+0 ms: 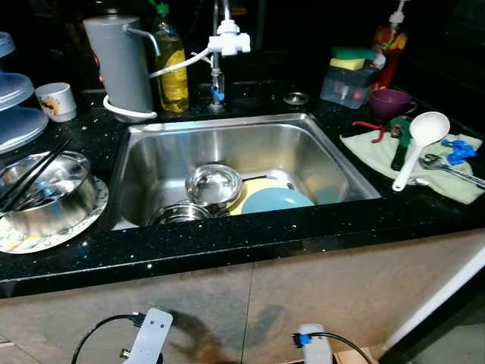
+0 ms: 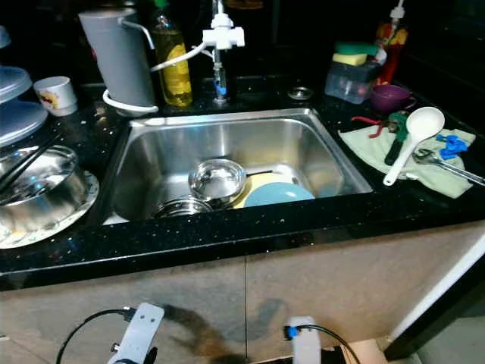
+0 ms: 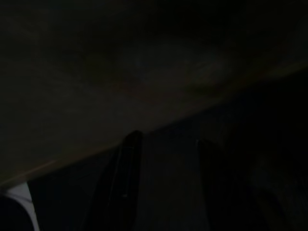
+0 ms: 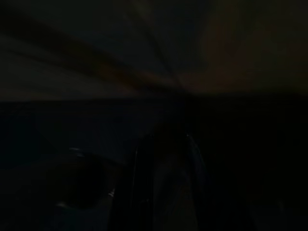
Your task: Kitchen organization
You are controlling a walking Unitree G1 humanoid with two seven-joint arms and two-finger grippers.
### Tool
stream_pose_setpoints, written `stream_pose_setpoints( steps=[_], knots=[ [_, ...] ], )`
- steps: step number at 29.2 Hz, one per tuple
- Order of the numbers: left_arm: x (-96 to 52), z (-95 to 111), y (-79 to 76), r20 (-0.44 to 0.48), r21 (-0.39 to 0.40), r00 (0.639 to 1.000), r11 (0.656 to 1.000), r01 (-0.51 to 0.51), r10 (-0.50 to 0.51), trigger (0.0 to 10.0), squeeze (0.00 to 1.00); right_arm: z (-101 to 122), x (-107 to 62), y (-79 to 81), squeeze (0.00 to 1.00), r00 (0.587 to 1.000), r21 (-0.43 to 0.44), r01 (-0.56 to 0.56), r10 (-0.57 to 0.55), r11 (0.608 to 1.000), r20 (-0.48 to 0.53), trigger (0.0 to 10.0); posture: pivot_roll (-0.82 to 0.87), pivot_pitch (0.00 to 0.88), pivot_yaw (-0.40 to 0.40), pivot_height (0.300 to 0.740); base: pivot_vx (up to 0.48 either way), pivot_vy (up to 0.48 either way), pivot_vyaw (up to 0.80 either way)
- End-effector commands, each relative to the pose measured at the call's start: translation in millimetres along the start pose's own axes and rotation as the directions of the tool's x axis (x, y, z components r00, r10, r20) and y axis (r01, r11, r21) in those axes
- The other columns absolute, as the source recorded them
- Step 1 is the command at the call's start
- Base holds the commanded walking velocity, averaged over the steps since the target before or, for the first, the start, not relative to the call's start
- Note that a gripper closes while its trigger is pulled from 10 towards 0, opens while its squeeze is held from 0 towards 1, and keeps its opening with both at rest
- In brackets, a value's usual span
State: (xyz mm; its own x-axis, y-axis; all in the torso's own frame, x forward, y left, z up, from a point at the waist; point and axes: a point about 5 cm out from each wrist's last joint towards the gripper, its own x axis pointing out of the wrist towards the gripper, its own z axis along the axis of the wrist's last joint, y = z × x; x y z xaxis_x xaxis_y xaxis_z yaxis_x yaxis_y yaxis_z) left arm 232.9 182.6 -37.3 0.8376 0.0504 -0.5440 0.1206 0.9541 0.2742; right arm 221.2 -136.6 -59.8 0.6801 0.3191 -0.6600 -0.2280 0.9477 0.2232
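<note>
Judging from bowls and plates left in the sink, little is done; both hands, hung low, are perhaps seen slightly parted in dark wrist views.

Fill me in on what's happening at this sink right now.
Nothing is being handled yet. The robot stands facing the steel sink, both arms hanging low in front of the cabinet, left claw and right claw in shadow. In the sink lie a steel bowl, a blue plate and another steel dish. A white ladle rests on a cloth to the right.
</note>
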Motion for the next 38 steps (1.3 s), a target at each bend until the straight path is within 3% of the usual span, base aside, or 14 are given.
stream_pose_setpoints(
  steps=[1, 7, 9, 13, 14, 18, 19, 20, 22, 26, 29, 30, 34, 38],
  knots=[
    [-4.0, -1, 5.9, 0.029, 0.017, 1.000, 1.000, -0.011, 0.010, 10.0, 0.00, 9, 2.5, 7.3, 0.00, 0.997, -0.049, -0.062, 0.064, 0.997, 0.036, 10.0, 0.00, 0.125, -0.024, 0.740, 0.000, 0.000, 0.00],
    [-30.0, 9, 12.4, 0.209, 0.085, 0.976, 0.995, 0.043, -0.060, 10.0, 0.00, 22, 1.4, 21.5, 0.00, 0.957, -0.152, -0.269, 0.281, 0.951, 0.065, 10.0, 0.00, 0.126, -0.034, 0.740, 0.000, 0.000, 0.00],
    [-54.2, 21, 18.3, 0.328, 0.202, 0.930, 0.974, 0.101, -0.164, 10.0, 0.00, 33, -3.5, 25.8, 0.00, 0.909, -0.180, -0.382, 0.404, 0.907, 0.105, 10.0, 0.01, 0.127, -0.047, 0.740, 0.000, 0.000, 0.00],
    [-78.4, 37, 23.4, 0.425, 0.244, 0.864, 0.953, 0.178, -0.271, 10.0, 0.00, 44, -9.1, 26.4, 0.00, 0.865, -0.210, -0.456, 0.486, 0.865, 0.123, 10.0, 0.02, 0.128, -0.052, 0.740, 0.000, 0.000, 0.00],
    [-103.4, 49, 28.7, 0.468, 0.267, 0.806, 0.927, 0.263, -0.363, 10.0, 0.00, 51, -15.6, 28.2, 0.00, 0.814, -0.264, -0.531, 0.571, 0.805, 0.103, 10.0, 0.02, 0.132, -0.057, 0.740, 0.000, 0.000, 0.00],
    [-133.1, 56, 34.4, 0.463, 0.296, 0.766, 0.892, 0.341, -0.446, 10.0, 0.00, 59, -26.5, 33.4, 0.00, 0.732, -0.336, -0.630, 0.680, 0.700, 0.043, 10.0, 0.03, 0.135, -0.059, 0.740, 0.000, 0.000, 0.00],
    [-145.4, 72, 46.9, 0.557, 0.332, 0.755, 0.926, 0.178, -0.345, 10.0, 0.00, 65, -35.3, 38.3, 0.00, 0.672, -0.353, -0.688, 0.740, 0.634, 0.020, 10.0, 0.03, 0.139, -0.063, 0.740, 0.000, 0.000, 0.00],
    [-145.4, 72, 46.9, 0.557, 0.332, 0.755, 0.926, 0.178, -0.345, 10.0, 0.00, 65, -35.3, 38.3, 0.00, 0.672, -0.353, -0.688, 0.740, 0.634, 0.020, 10.0, 0.03, 0.139, -0.063, 0.740, 0.000, 0.000, 0.00],
    [-155.6, 98, 60.1, 0.688, 0.196, 0.702, 0.979, 0.062, -0.182, 10.0, 0.00, 75, -43.0, 42.6, 0.00, 0.626, -0.353, -0.722, 0.779, 0.595, 0.032, 10.0, 0.04, 0.142, -0.070, 0.740, 0.000, 0.000, 0.00],
    [-163.5, 113, 66.9, 0.731, 0.167, 0.670, 0.986, 0.007, -0.128, 10.0, 0.00, 84, -48.7, 45.8, 0.00, 0.591, -0.334, -0.750, 0.805, 0.571, 0.050, 10.0, 0.04, 0.142, -0.071, 0.740, 0.000, 0.000, 0.00],
    [-171.9, 122, 73.1, 0.758, 0.182, 0.644, 0.982, -0.052, -0.106, 10.0, 0.00, 95, -60.1, 51.1, 0.00, 0.523, -0.337, -0.795, 0.851, 0.505, 0.040, 10.0, 0.05, 0.146, -0.066, 0.740, 0.000, 0.000, 0.00],
    [-180.3, 128, 78.3, 0.774, 0.131, 0.631, 0.989, -0.067, -0.060, 10.0, 0.00, 104, -74.4, 57.0, 0.00, 0.443, -0.332, -0.847, 0.897, 0.416, -0.005, 10.0, 0.04, 0.148, -0.061, 0.740, 0.000, 0.000, 0.00],
    [-188.2, 134, 83.8, 0.784, 0.063, 0.620, 0.991, -0.119, 0.025, 10.0, 0.00, 110, -89.0, 61.6, 0.00, 0.374, -0.318, -0.884, 0.926, 0.342, -0.044, 10.0, 0.04, 0.148, -0.061, 0.740, 0.000, 0.000, 0.00],
    [-194.3, 143, 93.0, 0.800, -0.047, 0.576, 0.975, -0.217, 0.167, 10.0, 0.00, 134, -113.1, 73.2, 0.00, 0.231, -0.320, -0.919, 0.972, 0.232, 0.043, 10.0, 0.04, 0.155, -0.056, 0.740, 0.000, 0.000, 0.00]
  ],
)
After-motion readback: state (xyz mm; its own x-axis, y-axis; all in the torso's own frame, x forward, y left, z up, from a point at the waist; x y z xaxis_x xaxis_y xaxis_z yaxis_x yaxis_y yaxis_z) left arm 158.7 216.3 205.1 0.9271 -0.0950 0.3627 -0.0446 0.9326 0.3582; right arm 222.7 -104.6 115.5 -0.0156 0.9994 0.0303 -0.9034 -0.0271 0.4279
